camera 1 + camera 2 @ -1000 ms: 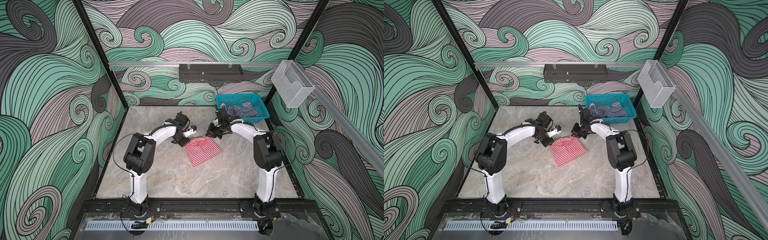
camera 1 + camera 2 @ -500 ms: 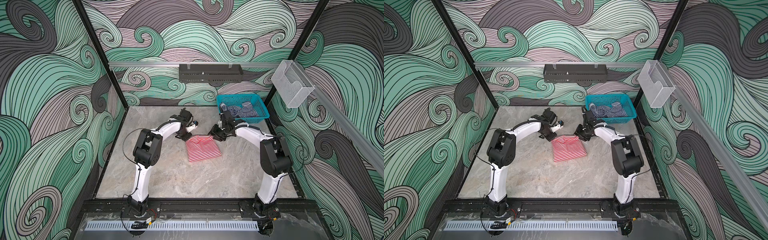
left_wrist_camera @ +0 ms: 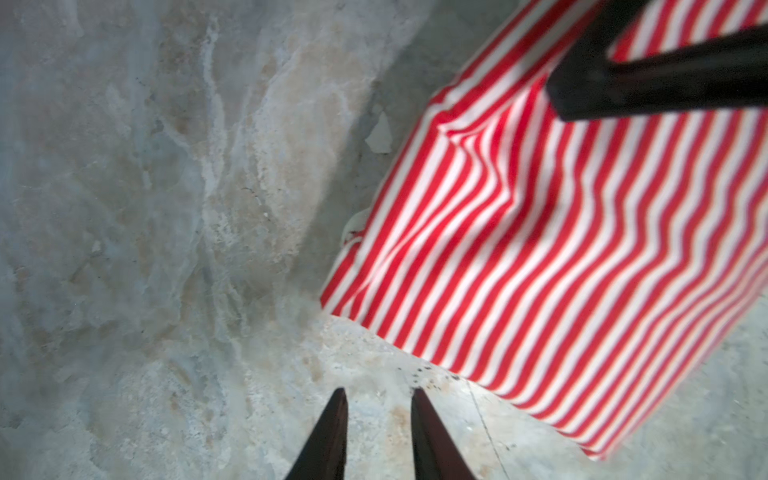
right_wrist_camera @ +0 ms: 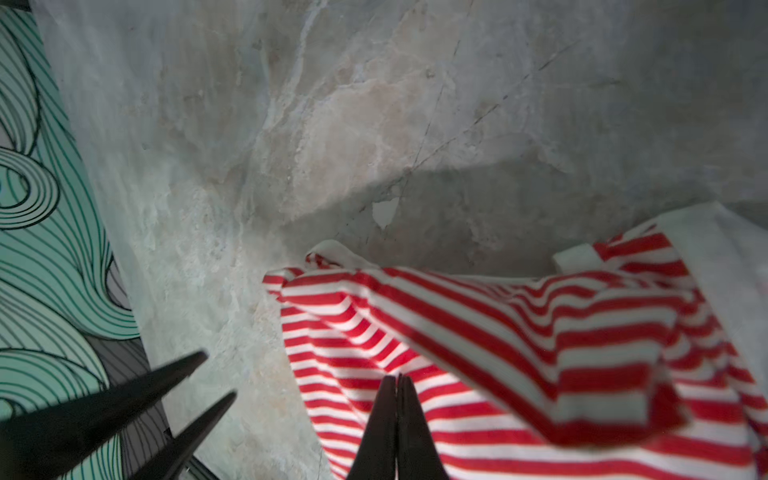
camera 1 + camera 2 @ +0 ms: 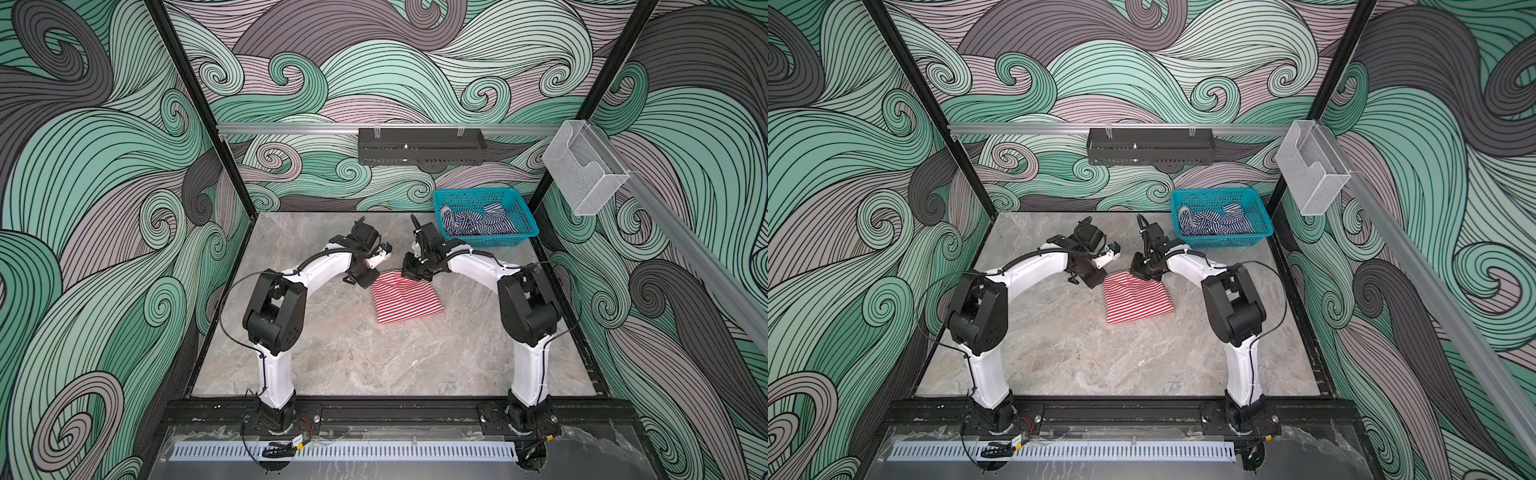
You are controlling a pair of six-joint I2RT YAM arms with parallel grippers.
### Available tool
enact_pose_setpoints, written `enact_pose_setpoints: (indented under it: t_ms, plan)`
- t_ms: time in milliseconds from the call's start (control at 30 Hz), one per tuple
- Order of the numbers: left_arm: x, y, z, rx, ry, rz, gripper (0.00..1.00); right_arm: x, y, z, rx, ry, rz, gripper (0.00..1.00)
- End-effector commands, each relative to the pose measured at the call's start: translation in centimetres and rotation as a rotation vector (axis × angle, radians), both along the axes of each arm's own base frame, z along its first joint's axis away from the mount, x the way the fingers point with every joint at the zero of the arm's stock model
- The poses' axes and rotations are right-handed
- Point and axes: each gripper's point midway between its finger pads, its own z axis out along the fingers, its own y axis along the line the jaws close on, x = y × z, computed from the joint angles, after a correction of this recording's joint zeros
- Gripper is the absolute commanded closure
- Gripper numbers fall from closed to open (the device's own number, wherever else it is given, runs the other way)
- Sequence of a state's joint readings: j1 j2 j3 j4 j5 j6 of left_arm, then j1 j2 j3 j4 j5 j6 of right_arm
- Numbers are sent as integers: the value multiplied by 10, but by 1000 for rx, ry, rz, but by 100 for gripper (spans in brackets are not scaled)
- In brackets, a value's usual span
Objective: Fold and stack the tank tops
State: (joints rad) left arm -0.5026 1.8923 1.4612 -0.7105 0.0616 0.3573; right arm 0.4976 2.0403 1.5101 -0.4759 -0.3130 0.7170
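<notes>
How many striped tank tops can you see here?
2. The red-and-white tank top lies folded on the marble table; the navy-and-white tank top is crumpled in the teal mesh basket. More may hide under it.

The folded top [image 5: 405, 301] lies on the bench [image 5: 353, 357], mid-width and a little behind centre. The basket [image 5: 490, 242] stands at the bench's rear right corner, apart from it, with the second top [image 5: 478, 222] inside. The left jaws hang just left of the folded top's rear left corner, over bare bench. The right jaws are over its rear edge. A shelf [image 5: 419, 151] hangs on the back wall.
</notes>
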Motion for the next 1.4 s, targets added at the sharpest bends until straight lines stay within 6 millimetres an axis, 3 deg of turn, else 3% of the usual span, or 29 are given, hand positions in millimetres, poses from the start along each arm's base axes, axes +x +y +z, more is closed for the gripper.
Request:
enact_pose_setpoints:
  t_ms: [0, 133, 200, 367, 567, 667, 767, 833, 900, 967, 1200, 1367]
  plan:
    - [-37, -17, -9, -37, 91, -72, 69, 17, -24, -10, -85, -13, -49, 94]
    - [-60, -34, -18, -42, 122, -129, 69, 23, -74, -33, -234, 14, -152, 94]
    - [-68, -42, -23, -39, 124, -154, 69, 21, -86, -40, -261, 34, -172, 94]
    - [-72, -49, -44, 36, 139, -177, 69, 12, -98, -46, -351, 52, -155, 93]
    - [-62, -33, -68, 201, 148, -144, 70, 5, -115, -48, -452, 65, -134, 90]
    - [-63, -26, -70, 237, 144, -144, 70, 5, -109, -19, -456, -18, -117, 87]
    - [-64, -25, -67, 234, 136, -143, 70, 10, -84, 19, -391, -152, -85, 78]
    - [-66, -25, -66, 219, 131, -145, 70, 14, -62, 31, -263, -160, -70, 68]
    - [-66, -26, -66, 209, 122, -145, 70, 18, -47, 32, -191, -141, -59, 59]
    - [-66, -25, -66, 207, 117, -143, 70, 26, -46, 28, -187, -136, -64, 55]
    - [-60, -9, -69, 261, 86, -124, 71, 40, -49, 6, -174, -84, -65, 53]
    - [-61, -10, -62, 235, 81, -120, 71, 44, -52, -3, -175, -61, -65, 53]
